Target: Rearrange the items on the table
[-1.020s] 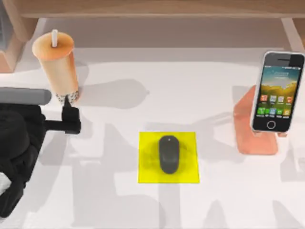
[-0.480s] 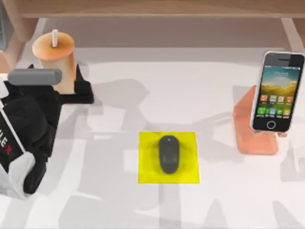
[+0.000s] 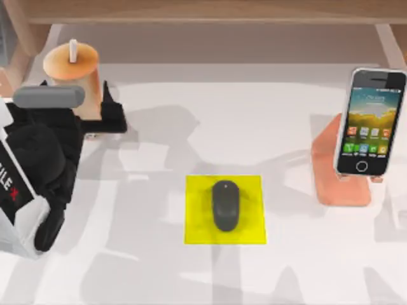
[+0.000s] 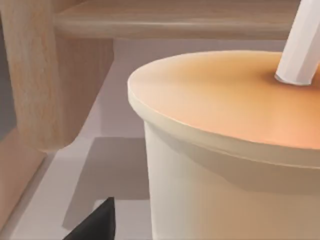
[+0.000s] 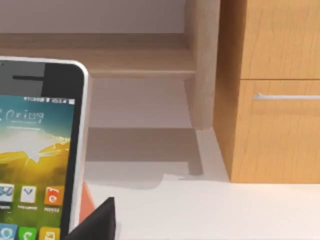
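The orange bubble-tea cup with a white straw stands at the table's back left; its lid looms close in the left wrist view. My left gripper is open and straddles the cup's lower part, one finger on its right, with a gap to the cup wall. The black mouse lies on the yellow pad at centre. The lit smartphone leans on the salmon stand at the right. A black part of my right gripper shows in the foreground of the right wrist view.
A wooden shelf runs along the back, with an upright post just behind the cup. A wooden cabinet with a drawer handle stands behind the phone. The white table is bare at the front.
My left gripper moved from in front of the cup's base toward the back, until its fingers stood on either side of the cup. Cup, mouse and phone stayed put.
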